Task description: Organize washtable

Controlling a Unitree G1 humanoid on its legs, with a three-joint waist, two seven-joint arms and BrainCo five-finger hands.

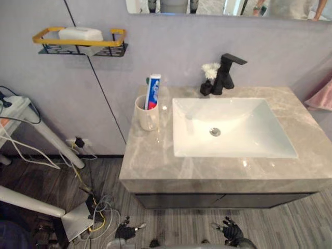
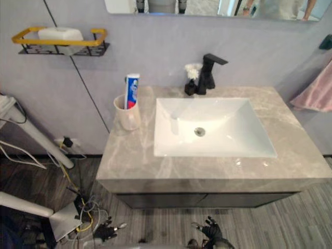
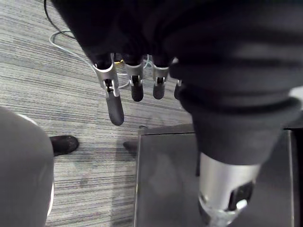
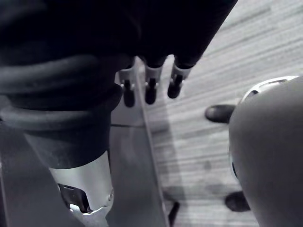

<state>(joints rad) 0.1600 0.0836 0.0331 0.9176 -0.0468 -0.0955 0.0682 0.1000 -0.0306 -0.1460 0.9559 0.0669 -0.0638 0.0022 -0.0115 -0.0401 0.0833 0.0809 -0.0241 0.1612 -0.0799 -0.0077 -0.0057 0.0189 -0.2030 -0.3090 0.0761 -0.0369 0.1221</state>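
Left eye view: marble washtable (image 1: 150, 158), rectangular sink (image 1: 249, 124); L hand (image 1: 125, 231), R hand (image 1: 230, 232) slack, empty.

Left hand (image 3: 136, 78), right hand (image 4: 150, 87) — silver fingers (image 3: 114, 100) w/ dark tips, black ribbed covers.

mirror (image 1: 228, 6): on wall | pink towel (image 1: 321, 96): right edge | cables (image 1: 98, 218): on floor (image 1: 181, 223), left

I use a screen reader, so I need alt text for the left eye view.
A washtable with a white sink, a black tap behind it and a cup holding toothpaste to its left. A yellow-railed shelf hangs on the wall. The left hand and right hand hang open below.
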